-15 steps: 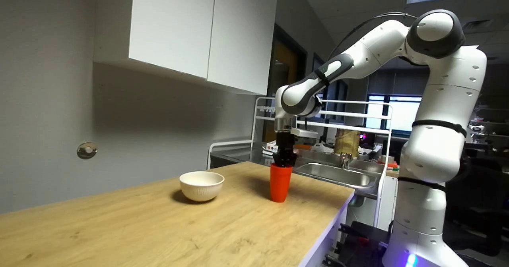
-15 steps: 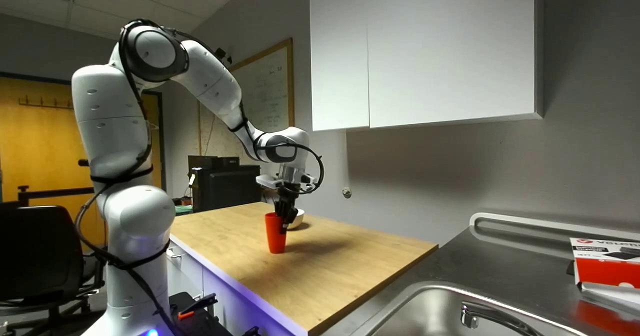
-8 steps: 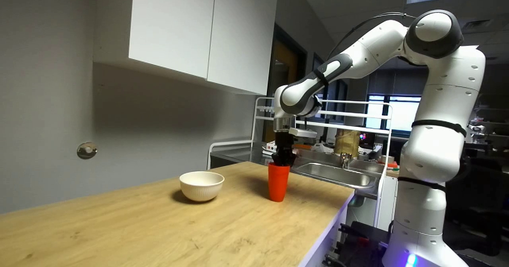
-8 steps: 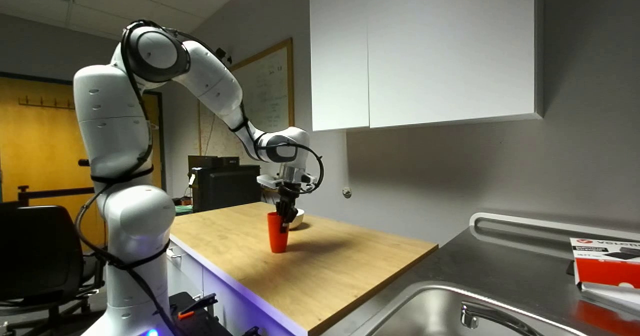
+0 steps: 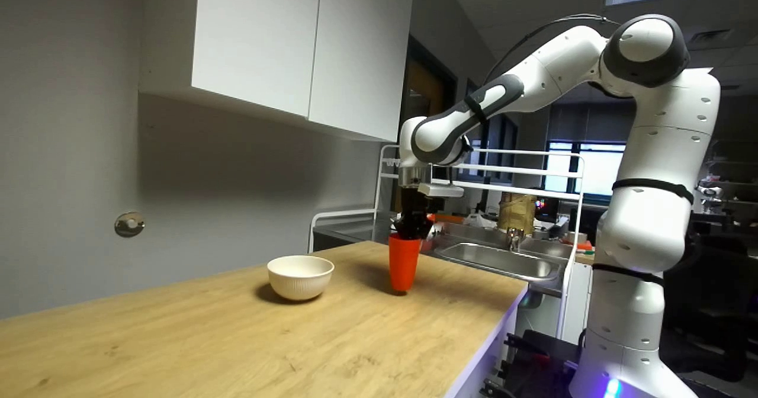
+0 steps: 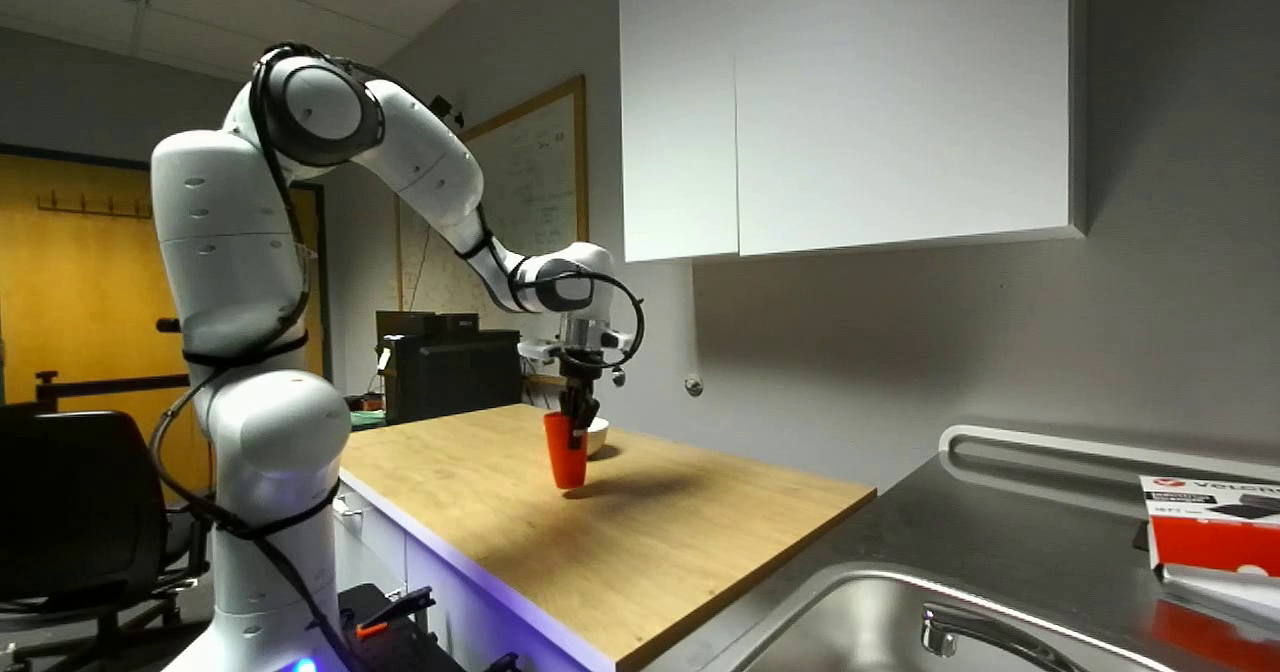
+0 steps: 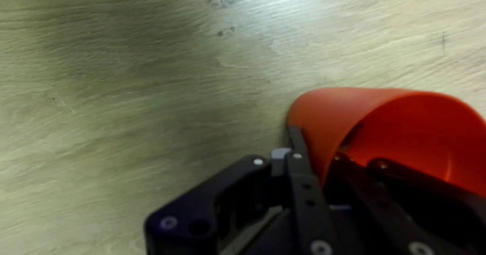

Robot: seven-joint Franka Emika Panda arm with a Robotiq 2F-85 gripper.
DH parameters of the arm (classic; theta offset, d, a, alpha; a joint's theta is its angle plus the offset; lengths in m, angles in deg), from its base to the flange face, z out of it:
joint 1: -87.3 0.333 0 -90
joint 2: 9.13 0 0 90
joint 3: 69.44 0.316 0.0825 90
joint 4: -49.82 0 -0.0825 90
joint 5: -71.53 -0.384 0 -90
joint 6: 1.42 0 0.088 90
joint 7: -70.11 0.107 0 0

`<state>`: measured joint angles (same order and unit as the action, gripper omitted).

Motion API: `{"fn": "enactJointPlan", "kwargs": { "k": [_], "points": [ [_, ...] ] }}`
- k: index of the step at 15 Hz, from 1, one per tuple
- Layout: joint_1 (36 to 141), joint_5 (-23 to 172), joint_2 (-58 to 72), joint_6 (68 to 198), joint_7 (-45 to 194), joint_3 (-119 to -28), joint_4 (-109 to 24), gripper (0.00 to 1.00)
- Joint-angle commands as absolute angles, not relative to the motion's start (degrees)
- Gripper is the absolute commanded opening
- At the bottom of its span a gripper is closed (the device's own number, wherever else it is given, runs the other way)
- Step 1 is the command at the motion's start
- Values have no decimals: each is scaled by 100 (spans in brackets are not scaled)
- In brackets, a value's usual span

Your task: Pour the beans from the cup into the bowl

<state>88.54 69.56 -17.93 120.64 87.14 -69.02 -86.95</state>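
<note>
The red-orange cup hangs a little above the wooden table, nearly upright and slightly tilted; it also shows in the other exterior picture and in the wrist view. My gripper is shut on the cup's wall at the rim, with one finger outside and the other inside. The gripper points down in both exterior views. The cream-white bowl stands upright on the table, apart from the cup; in an exterior view it is partly hidden behind the gripper. I cannot make out beans.
The wooden table ends at a front edge near the robot base. A wall cabinet hangs above the table. A white rack and a steel sink stand past the table's end. A red and white box lies by the sink.
My gripper has raised the cup off the table, so a gap and shadow show beneath it. The cup has also shifted slightly toward the bowl's side. The bowl has not moved.
</note>
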Motion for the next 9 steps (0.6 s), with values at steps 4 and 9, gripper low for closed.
{"fn": "enactJointPlan", "kwargs": {
  "k": [4, 9],
  "points": [
    [9056, 8052, -1559, 11248, 10261, -6123, -7221, 2],
    [9384, 9211, -923, 10471, 11250, -5664, -5908, 2]
  ]
}}
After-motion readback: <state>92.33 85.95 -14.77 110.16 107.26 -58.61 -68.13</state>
